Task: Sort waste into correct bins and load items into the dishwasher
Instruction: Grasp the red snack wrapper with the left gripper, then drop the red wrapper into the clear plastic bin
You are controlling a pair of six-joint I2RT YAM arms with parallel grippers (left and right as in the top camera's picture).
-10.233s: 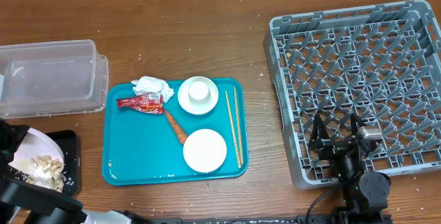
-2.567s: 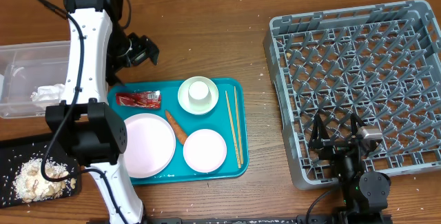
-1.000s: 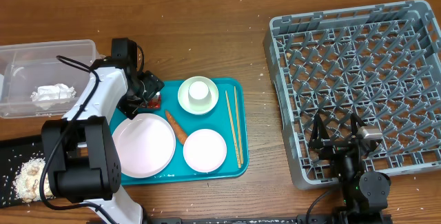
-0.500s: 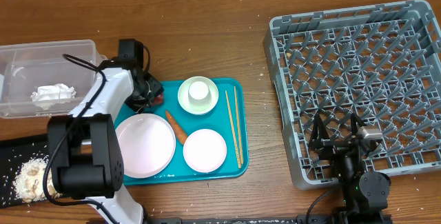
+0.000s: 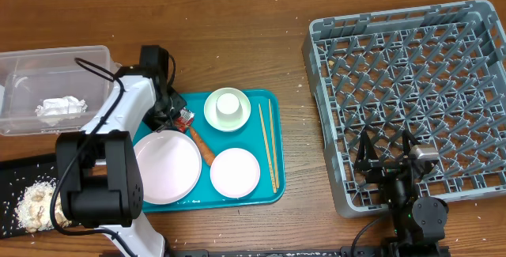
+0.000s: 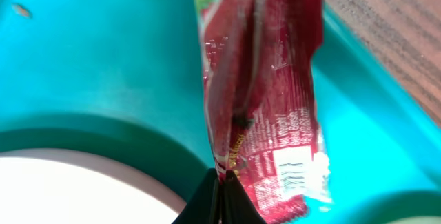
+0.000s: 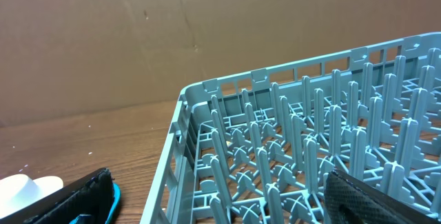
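Observation:
My left gripper (image 5: 175, 118) is over the upper-left corner of the teal tray (image 5: 269, 198) and is shut on a red sauce packet (image 5: 185, 116). In the left wrist view the packet (image 6: 260, 93) is in the pinched jaws (image 6: 224, 181) at the tray (image 6: 96, 65). On the tray lie a large white plate (image 5: 166, 167), a carrot (image 5: 203, 145), a small white plate (image 5: 235, 171), a cup on a saucer (image 5: 228, 107) and chopsticks (image 5: 269, 146). My right gripper (image 5: 387, 156) is open and empty at the near edge of the grey dish rack (image 5: 411, 83).
A clear bin (image 5: 55, 71) with a crumpled tissue (image 5: 60, 107) stands at the left. A black bin (image 5: 16, 178) with food scraps (image 5: 32, 203) is at the front left. The right wrist view shows the rack's pegs (image 7: 310, 141) and wooden table (image 7: 89, 148).
My left gripper has closed on the red packet at the tray; its free end now sticks out to the right. The right arm has not moved.

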